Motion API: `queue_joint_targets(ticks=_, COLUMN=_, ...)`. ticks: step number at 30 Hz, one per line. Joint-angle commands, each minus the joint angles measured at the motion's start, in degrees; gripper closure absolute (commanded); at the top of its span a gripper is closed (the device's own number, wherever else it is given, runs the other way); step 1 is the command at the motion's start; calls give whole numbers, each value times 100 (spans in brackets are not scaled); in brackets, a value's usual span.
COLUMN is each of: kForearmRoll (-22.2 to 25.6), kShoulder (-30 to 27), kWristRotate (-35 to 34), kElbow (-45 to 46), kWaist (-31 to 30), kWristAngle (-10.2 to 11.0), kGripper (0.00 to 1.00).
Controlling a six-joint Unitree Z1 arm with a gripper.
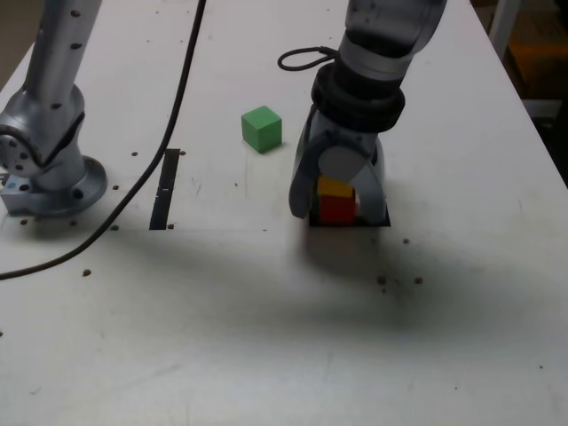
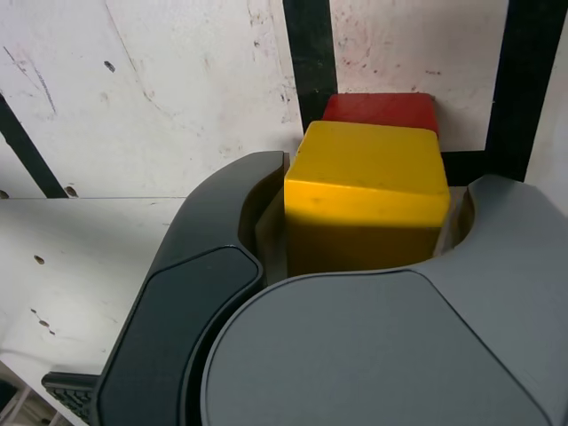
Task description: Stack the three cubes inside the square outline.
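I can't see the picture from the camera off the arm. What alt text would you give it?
A grey robot arm's gripper straddles a yellow cube stacked on a red cube inside a black square outline on a white table. A green cube sits apart, toward the exterior view's left, near a thin black bar and a cable.

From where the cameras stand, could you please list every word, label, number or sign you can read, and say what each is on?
None: no legible text shows in either view.
The yellow cube, red cube and green cube have plain faces.
The gripper, the arm base and the table carry no readable marking.
The square outline and the black bar are plain black marks, not signs.
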Motion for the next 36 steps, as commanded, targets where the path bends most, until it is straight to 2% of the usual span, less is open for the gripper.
queue_joint_targets(ticks=1, kForearmRoll=26, kShoulder=-105, kWristRotate=5, kElbow=-57, kWaist=1, kWristAngle=52, kGripper=26)
queue_joint_targets(ticks=8, kForearmRoll=375, kShoulder=-480, kWristRotate=-110, kElbow=-227, kWaist=1, kWristAngle=320, kGripper=26)
queue_joint_targets(ticks=17, kForearmRoll=1156, kShoulder=-1461, kWristRotate=-376, kElbow=-453, kWaist=91, kWristAngle=832, kGripper=26)
queue_joint_targets(ticks=21, kForearmRoll=1377, kShoulder=-1785, kWristRotate=-395, kElbow=-382, kWaist=289, kWristAngle=975, kGripper=25)
queue_joint_targets(ticks=27, kForearmRoll=1410, kShoulder=-1886, kWristRotate=-401, kElbow=36, kWaist=809, kWristAngle=1010, kGripper=23)
queue_joint_targets(ticks=36, kForearmRoll=923, kShoulder=-1619, kWristRotate=-801, kElbow=379, kWaist=1360, kWristAngle=877, kGripper=22)
